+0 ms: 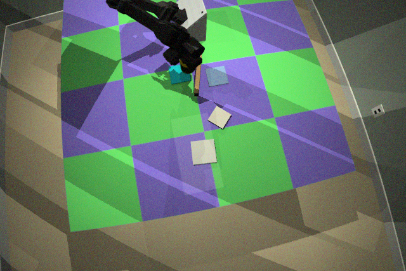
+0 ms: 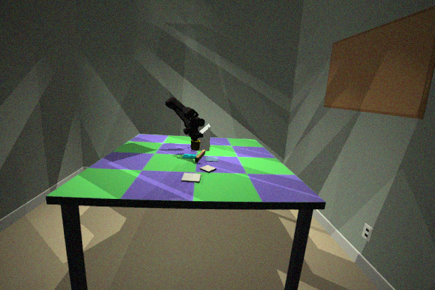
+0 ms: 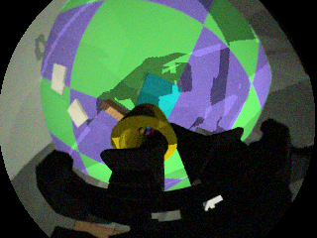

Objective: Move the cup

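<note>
My gripper (image 1: 187, 65) (image 2: 194, 138) (image 3: 165, 126) is shut on the cup (image 1: 182, 63) (image 2: 195, 145) (image 3: 141, 125), a dark cup with a yellow rim. The cup is upright and held a little above the table. In the wrist view, small marbles show inside it. A cyan pad (image 1: 179, 77) (image 2: 189, 155) (image 3: 158, 93) lies just below and in front of the cup, partly hidden by the gripper in the top view. A pale blue pad (image 1: 217, 76) (image 2: 211, 158) lies flat to the right of the cup, with nothing on it.
A wooden bar (image 1: 196, 80) (image 2: 200, 155) (image 3: 114, 109) lies between the two pads. Two white tiles (image 1: 219, 117) (image 1: 203, 151) (image 2: 208, 168) (image 2: 191, 176) lie nearer the front. A grey block with a white plate (image 1: 196, 15) (image 2: 205, 138) stands behind the arm.
</note>
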### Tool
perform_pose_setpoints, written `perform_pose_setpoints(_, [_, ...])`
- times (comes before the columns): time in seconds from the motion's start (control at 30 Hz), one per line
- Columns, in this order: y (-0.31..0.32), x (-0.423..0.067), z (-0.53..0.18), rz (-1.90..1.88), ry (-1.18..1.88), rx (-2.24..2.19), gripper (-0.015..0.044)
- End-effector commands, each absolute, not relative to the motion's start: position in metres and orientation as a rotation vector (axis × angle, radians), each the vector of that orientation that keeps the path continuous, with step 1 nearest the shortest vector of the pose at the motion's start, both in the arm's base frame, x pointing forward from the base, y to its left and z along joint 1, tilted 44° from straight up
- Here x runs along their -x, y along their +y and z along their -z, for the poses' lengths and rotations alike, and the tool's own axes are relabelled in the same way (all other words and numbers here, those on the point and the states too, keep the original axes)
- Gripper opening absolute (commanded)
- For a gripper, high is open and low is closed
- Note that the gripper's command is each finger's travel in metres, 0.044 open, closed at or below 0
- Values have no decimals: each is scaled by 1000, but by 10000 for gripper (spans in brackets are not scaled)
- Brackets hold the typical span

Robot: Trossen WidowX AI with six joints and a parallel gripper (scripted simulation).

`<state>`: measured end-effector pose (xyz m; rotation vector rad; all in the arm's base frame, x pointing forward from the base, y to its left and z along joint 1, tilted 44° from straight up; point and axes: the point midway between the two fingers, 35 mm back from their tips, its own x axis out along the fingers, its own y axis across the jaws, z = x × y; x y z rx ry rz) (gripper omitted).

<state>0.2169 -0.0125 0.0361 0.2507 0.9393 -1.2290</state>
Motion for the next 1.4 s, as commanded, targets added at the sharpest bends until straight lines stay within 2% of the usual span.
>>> perform_pose_setpoints(0.0, [-18, -215, -43, 1224, 938, -247, 0])
perform_pose_setpoints(0.63, [-40, -205, -65, 1225, 937, -245, 0])
perform_pose_setpoints(1.37, [-55, -207, -49, 1224, 937, -246, 0])
